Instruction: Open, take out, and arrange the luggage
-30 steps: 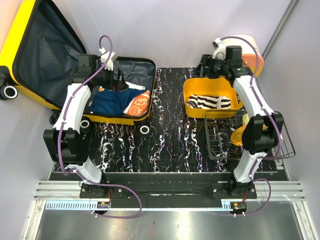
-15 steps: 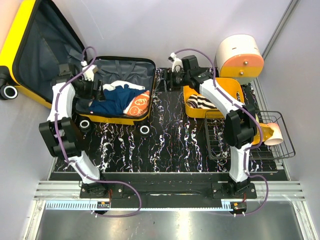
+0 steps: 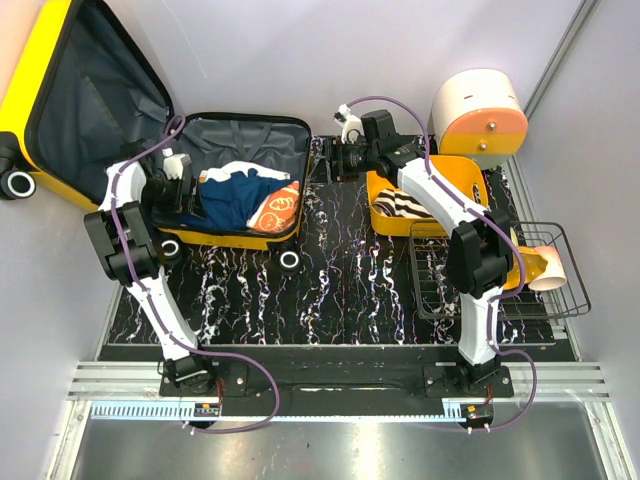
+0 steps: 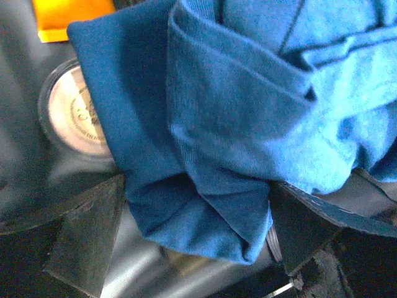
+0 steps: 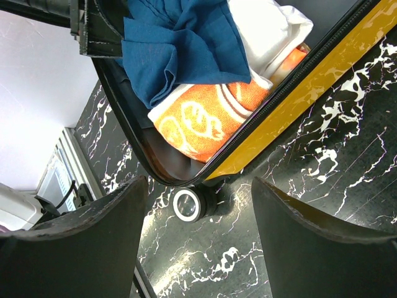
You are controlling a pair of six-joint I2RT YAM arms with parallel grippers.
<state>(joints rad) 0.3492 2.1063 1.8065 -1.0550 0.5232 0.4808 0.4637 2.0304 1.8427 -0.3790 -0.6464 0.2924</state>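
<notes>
The yellow luggage (image 3: 238, 240) lies open, its lid with dark grey lining (image 3: 80, 100) leaning at the back left. Inside lie a blue cloth (image 3: 225, 200), a white cloth (image 3: 240, 170) and an orange patterned cloth (image 3: 275, 208). My left gripper (image 3: 188, 190) is low in the case's left side. In the left wrist view its fingers (image 4: 87, 242) stand wide apart with the blue cloth (image 4: 248, 124) bunched between them; a round lidded container (image 4: 74, 115) lies beside it. My right gripper (image 3: 328, 162) is open and empty over the table by the case's right rim (image 5: 298, 99), above a wheel (image 5: 188, 205).
A yellow plastic basket (image 3: 470, 175) with a zebra-striped cloth (image 3: 405, 205) stands right of centre. A wire basket (image 3: 560, 290) sits at the right edge, with a cream and orange object (image 3: 548, 262) in it. A white and orange drawer box (image 3: 480, 105) is at the back right.
My right arm swung left from the yellow basket to the case's right rim. My left gripper moved from the case's middle to its left side and down onto the blue cloth.
</notes>
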